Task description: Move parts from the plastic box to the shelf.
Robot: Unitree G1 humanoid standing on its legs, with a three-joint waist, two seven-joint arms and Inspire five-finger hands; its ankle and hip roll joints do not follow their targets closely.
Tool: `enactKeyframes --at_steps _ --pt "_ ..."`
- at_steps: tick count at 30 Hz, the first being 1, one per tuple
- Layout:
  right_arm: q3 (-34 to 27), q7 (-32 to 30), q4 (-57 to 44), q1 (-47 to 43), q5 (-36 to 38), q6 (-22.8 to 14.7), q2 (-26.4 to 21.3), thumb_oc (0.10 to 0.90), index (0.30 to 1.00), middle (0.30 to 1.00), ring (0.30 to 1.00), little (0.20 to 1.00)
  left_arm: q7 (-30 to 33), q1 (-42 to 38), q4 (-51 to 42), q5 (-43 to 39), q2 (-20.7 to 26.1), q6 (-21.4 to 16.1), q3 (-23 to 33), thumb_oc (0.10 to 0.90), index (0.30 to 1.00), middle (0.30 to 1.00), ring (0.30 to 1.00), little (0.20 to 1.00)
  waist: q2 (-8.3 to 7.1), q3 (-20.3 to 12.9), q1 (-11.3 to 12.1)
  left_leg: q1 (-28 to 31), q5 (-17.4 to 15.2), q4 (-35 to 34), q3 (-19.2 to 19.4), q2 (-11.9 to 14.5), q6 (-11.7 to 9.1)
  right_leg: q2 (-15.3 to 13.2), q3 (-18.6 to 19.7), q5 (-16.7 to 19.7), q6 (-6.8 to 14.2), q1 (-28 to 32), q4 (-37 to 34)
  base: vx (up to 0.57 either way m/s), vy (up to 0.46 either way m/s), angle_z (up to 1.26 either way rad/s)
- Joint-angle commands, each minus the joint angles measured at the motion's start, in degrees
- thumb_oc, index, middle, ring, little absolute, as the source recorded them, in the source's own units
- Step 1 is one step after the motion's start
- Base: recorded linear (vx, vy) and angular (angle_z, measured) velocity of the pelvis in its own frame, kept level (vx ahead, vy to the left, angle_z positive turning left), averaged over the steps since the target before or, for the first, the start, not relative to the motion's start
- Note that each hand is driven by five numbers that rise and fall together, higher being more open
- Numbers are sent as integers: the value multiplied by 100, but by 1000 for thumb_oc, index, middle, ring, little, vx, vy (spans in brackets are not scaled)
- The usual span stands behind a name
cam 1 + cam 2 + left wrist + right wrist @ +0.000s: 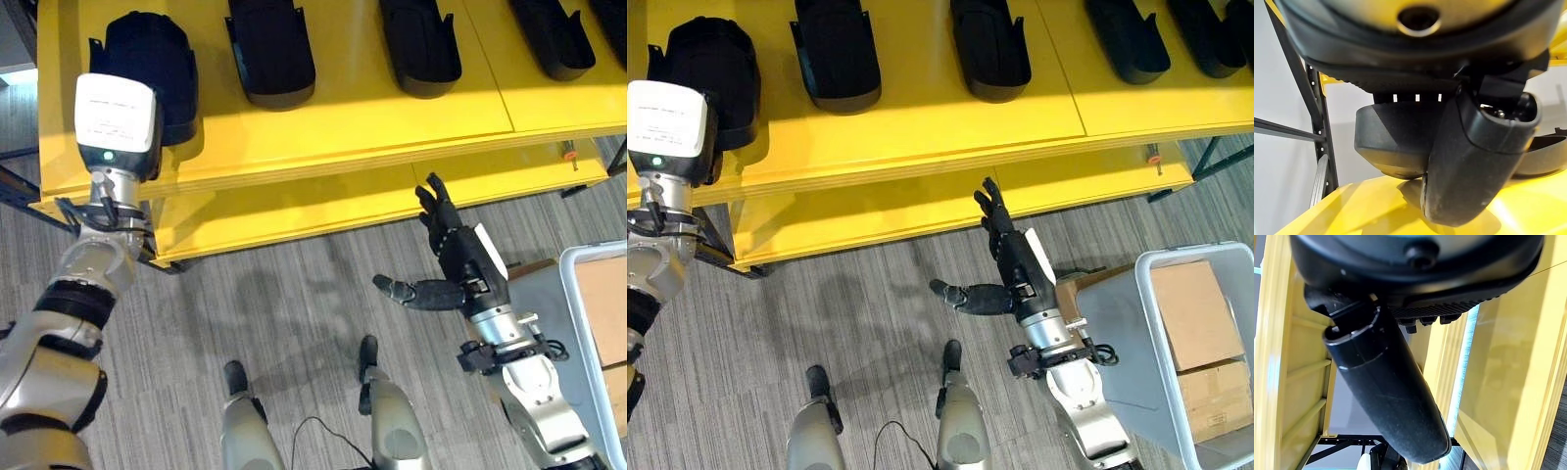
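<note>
Several black moulded parts lie in a row on the top board of the yellow shelf. My left hand is up at the far-left part, tucked under my white wrist box. Close up, its thumb stands straight in front of that part, which the hand holds above the yellow board. My right hand hovers over the floor before the shelf's lower board, open and holding nothing. The grey plastic box stands at the right.
Cardboard boxes lie inside the plastic box. A small red-handled tool sits at the right end of the lower yellow board. A dark metal shelf post rises beside the left part. Grey striped floor lies in front.
</note>
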Motion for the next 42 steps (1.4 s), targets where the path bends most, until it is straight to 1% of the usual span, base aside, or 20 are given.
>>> enactKeyframes --at_steps 1,4,5,13,16,17,19,24,33,42 --pt "-357 -50 -813 -268 219 -769 -152 900 1000 1000 1000 1000 -57 -560 193 -41 630 -15 -2 400 300 300 300 300 -170 -486 -91 -315 -7 279 55 61 170 -659 100 -370 476 166 525 1 26 4" --pt "-357 -30 -824 -252 238 -771 -174 900 1000 1000 1000 1000 -108 -596 211 -70 679 -34 -56 400 300 300 300 300 -181 -473 -79 -381 -18 325 48 54 176 -671 98 -348 480 145 507 -1 14 4" --pt "-376 -9 -834 -217 249 -761 -188 900 1000 1000 1000 1000 -166 -613 335 -136 720 -31 -46 400 300 300 300 300 -208 -463 -69 -440 -36 379 39 46 193 -677 99 -319 483 135 484 0 0 0" --pt "-349 47 -844 -151 287 -716 -229 900 1000 1000 1000 1000 -277 -859 835 -631 611 -21 -39 400 300 300 300 300 -282 -477 -63 -595 -68 474 10 22 224 -716 62 -241 486 130 407 4 5 0" --pt "-364 63 -846 -143 297 -713 -241 900 1000 1000 1000 1000 -289 -889 916 -611 635 -6 -104 400 300 300 300 300 -305 -482 -54 -629 -78 493 4 15 232 -717 56 -220 486 124 385 0 0 0" --pt "-379 84 -864 -128 338 -712 -255 900 1000 1000 1000 1000 -336 -936 1090 -641 645 2 -142 400 300 300 300 300 -333 -489 -58 -689 -87 536 -7 21 241 -718 55 -187 486 121 357 0 0 0" --pt "-377 85 -867 -125 334 -713 -261 900 1000 1000 1000 1000 -359 -953 1172 -671 642 4 -159 400 300 300 300 300 -331 -479 -48 -701 -129 592 -9 42 235 -703 54 -202 486 137 358 0 0 0" --pt "-411 88 -883 -80 347 -701 -284 900 1000 1000 1000 1000 -447 -1137 1351 -775 643 -4 -291 400 300 300 300 300 -364 -502 -53 -829 -172 689 -27 23 265 -710 46 -109 486 118 264 0 0 0" --pt "-514 84 -920 38 332 -700 -328 900 1000 1000 1000 1000 -481 -1349 1520 -847 647 -24 -439 400 300 300 300 300 -380 -554 -93 -1066 -247 881 -42 -15 316 -760 51 -21 486 42 229 9 18 0" --pt "-637 83 -959 140 302 -699 -374 900 1000 1000 1000 1000 -568 -1547 1772 -994 597 -76 -544 400 300 300 300 300 -332 -592 -162 -1303 -304 1062 -18 -28 346 -803 43 111 486 -15 132 4 14 0"
